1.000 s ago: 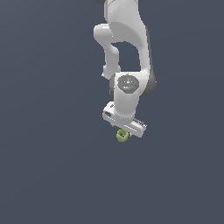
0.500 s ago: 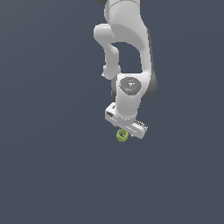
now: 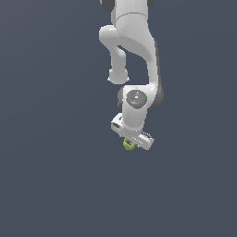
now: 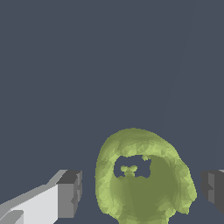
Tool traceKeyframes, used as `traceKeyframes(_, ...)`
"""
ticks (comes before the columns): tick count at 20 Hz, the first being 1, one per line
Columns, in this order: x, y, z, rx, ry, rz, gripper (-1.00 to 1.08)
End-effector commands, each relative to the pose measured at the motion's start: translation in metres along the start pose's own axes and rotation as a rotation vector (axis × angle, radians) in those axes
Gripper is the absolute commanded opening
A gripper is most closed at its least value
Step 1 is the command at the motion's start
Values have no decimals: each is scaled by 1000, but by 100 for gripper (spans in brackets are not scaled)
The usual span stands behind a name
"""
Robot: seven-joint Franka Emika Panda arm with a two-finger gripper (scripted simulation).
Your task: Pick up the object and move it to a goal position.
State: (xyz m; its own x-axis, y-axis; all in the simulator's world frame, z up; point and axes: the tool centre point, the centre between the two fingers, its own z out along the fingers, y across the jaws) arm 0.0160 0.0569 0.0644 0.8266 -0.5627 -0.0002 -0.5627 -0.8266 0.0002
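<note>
Wrist view is showing the yellow-green lumpy object (image 4: 144,181) sitting between the two dark finger pads (image 4: 70,194) of the gripper (image 4: 142,192), with a visible gap on either side, so the fingers are standing spread and not touching it. A hollow is opening through the object's upper middle. Exterior view is showing the white Panda arm (image 3: 134,55) reaching down, with the object (image 3: 129,144) peeking out just beneath the gripper (image 3: 133,142) over a plain dark grey ground (image 3: 46,185).

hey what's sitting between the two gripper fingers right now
The yellow-green object lies between the fingers. The wrist view shows a bare gap on each side, so neither pad touches it. The gripper is open around it.
</note>
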Motion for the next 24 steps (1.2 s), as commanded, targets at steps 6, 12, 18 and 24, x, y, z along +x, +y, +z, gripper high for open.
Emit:
traceKeyframes(6, 1, -1, 17, 0, 0, 1, 100)
traceKeyframes(12, 1, -1, 17, 0, 0, 1, -100)
traceKeyframes(18, 1, -1, 16, 1, 1, 1, -100)
traceKeyframes(24, 4, 6, 3, 1, 1, 1, -100)
